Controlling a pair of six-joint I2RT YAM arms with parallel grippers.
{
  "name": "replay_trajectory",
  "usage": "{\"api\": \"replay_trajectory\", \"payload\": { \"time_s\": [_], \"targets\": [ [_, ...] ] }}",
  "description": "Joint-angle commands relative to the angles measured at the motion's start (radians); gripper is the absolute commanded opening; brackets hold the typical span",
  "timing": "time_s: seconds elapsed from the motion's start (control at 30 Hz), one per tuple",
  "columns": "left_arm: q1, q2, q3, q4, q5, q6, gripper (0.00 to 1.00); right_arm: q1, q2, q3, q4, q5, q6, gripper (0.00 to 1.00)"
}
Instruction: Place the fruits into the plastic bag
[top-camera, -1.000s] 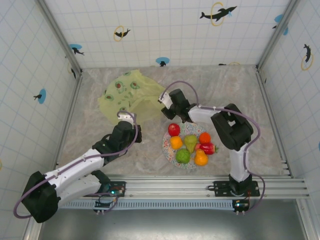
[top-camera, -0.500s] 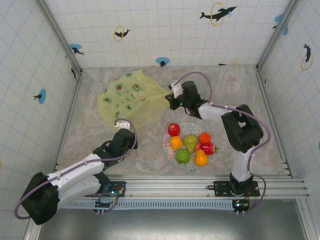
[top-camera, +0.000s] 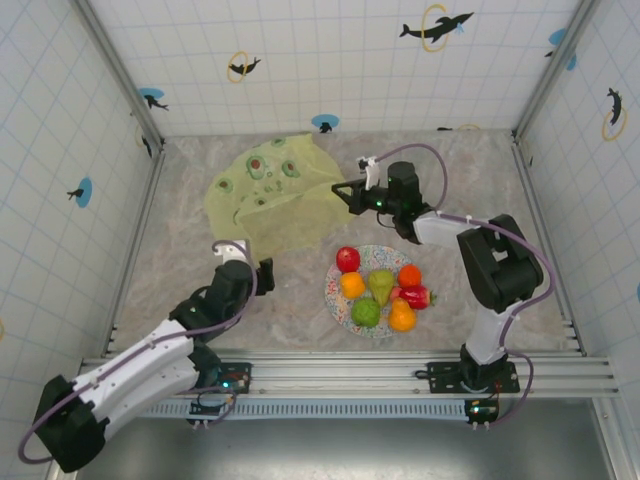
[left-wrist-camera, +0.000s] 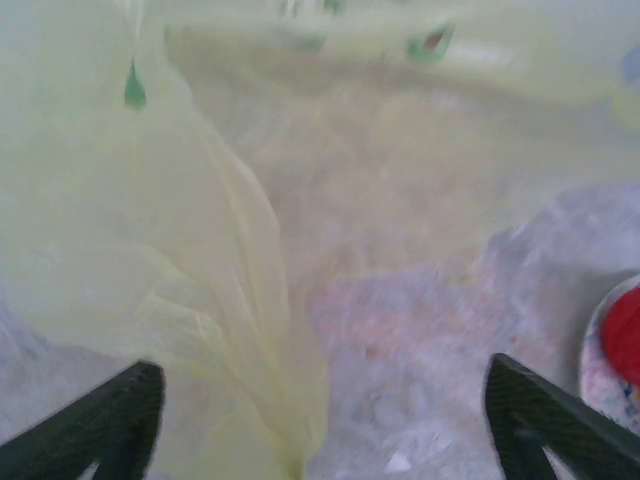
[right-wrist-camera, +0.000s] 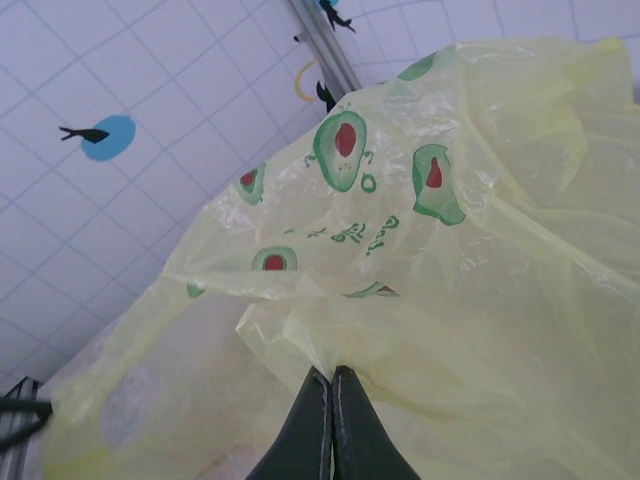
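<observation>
Seven fruits (top-camera: 381, 286) on plate (top-camera: 332, 292); plastic bag (top-camera: 265, 190) nearby

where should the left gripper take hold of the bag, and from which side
Likely the gathered fold on the near edge of the bag, approached from the near side, low over the table. That fold stands up as a thin ridge between the fingers of the open left gripper. The right gripper is shut on the right-hand corner, so this would spread the plastic between them.
</observation>
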Motion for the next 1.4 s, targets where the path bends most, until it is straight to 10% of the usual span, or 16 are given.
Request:
{"api": "replay_trajectory", "payload": {
  "time_s": [0.0,0.43,0.7,1.1,1.23,1.37],
  "targets": [
    [0.004,-0.05,0.105,-0.066,-0.058,0.086,0.92,-0.012,-0.051,0.046,-0.066,-0.065,-0.062,0.0],
    [0.01,0.215,0.469,-0.125,-0.085,0.602,0.98,-0.068,-0.055,0.092,-0.108,-0.19,-0.064,0.0],
    [0.2,0.56,0.595,-0.101,0.116,0.824,0.97,-0.107,-0.032,0.111,-0.051,-0.266,0.065,0.0],
    [0.284,0.965,0.722,0.094,0.345,0.833,0.91,-0.144,0.003,0.138,-0.044,-0.312,0.109,0.0],
    [0.285,1.031,0.743,0.129,0.385,0.847,0.81,-0.147,0.03,0.165,-0.057,-0.325,0.119,0.0],
    [0.284,1.071,0.774,0.13,0.37,0.832,0.51,-0.153,0.063,0.214,-0.102,-0.31,0.129,0.0]
  ]
}}
